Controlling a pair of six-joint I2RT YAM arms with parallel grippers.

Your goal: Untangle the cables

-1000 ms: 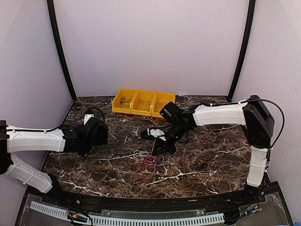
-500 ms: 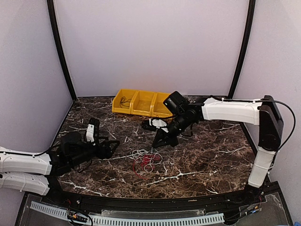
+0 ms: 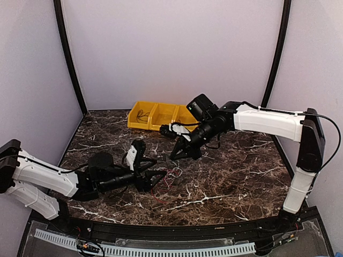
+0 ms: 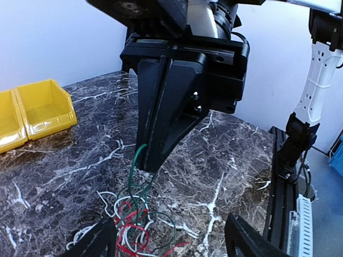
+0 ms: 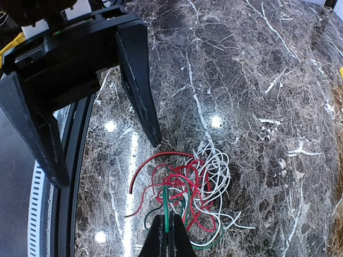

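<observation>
Cables (image 5: 187, 187): one tangle, mid-bench (image 3: 241, 176); right end effector (image 5: 167, 235) clamped on green cable (image 5: 167, 206); left end effector (image 4: 169, 219) apart, at the tangle

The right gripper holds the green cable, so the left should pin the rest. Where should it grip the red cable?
Probably the red cable's outer arc: it bulges clear of the tangle toward the open left gripper. Come in low along the table from that side.
</observation>
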